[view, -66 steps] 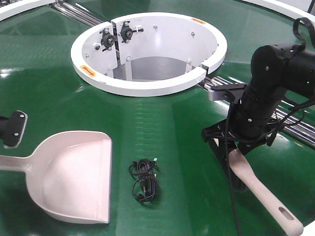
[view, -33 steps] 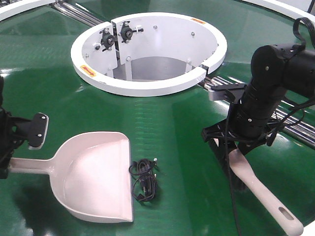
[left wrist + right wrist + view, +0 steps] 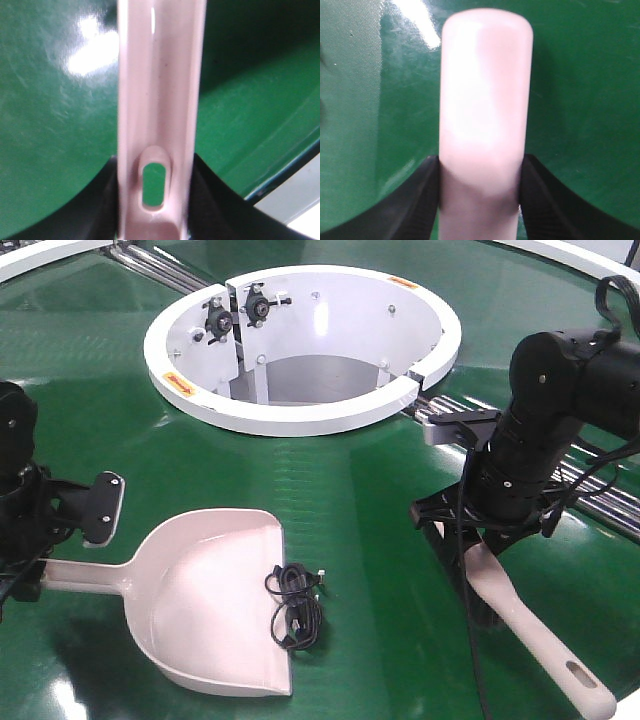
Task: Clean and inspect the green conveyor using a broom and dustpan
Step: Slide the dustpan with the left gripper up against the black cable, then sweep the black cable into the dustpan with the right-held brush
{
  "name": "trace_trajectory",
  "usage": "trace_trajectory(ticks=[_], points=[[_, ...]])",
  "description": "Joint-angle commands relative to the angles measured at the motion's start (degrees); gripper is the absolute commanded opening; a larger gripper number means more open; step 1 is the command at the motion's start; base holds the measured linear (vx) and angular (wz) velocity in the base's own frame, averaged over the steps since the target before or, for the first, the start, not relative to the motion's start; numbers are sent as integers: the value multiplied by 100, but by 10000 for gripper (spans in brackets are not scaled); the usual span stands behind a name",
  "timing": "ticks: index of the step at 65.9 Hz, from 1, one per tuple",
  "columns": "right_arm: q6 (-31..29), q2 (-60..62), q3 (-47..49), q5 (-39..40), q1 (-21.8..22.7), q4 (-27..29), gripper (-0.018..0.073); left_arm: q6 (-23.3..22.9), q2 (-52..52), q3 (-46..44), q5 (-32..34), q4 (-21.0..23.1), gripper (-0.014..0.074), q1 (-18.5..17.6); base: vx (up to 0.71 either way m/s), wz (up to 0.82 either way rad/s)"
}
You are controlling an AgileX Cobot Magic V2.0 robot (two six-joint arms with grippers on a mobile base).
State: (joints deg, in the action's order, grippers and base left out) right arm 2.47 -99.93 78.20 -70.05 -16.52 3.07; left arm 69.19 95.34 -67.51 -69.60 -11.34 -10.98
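— So, far left first: what is the left gripper doing?
— The left gripper (image 3: 155,210) is pinching the straight handle of the dustpan (image 3: 205,610). In the wrist view its dark fingers press on both sides of the handle, just by the slot.
— And where does the dustpan lie?
— On the green conveyor (image 3: 350,500), near the front left. Its handle points left and its wide mouth faces right.
— Anything by the mouth?
— A small black cable bundle (image 3: 293,605) lies right at the front edge and seems to touch the lip.
— What sits behind that?
— The white ring (image 3: 300,420) opens in the belt at the far middle, and steel rollers (image 3: 435,408) run out from its right side.
— Now the right side.
— The right gripper (image 3: 480,200) is clamped on the broom (image 3: 540,640), with its fingers closed against both sides of the beige back. The broom slants over the belt, well apart from the cable, and its slotted handle end points toward the near right corner. I cannot tell whether its head touches the belt.
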Motion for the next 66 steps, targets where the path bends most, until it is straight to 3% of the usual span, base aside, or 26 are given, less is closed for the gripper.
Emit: trace_trajectory(ticks=[1,17,66], points=[[0,282,156,18,10,3,-10,79,-154,-157,-134,73,-25,-138,0,0],[-6,282,156,18,10,3,-10,264,-154,-157,6,80,-25,-246,0,0],[3,282,156,5,10,3,-10,264,-154,-157,0,140,-24,-246,0,0]])
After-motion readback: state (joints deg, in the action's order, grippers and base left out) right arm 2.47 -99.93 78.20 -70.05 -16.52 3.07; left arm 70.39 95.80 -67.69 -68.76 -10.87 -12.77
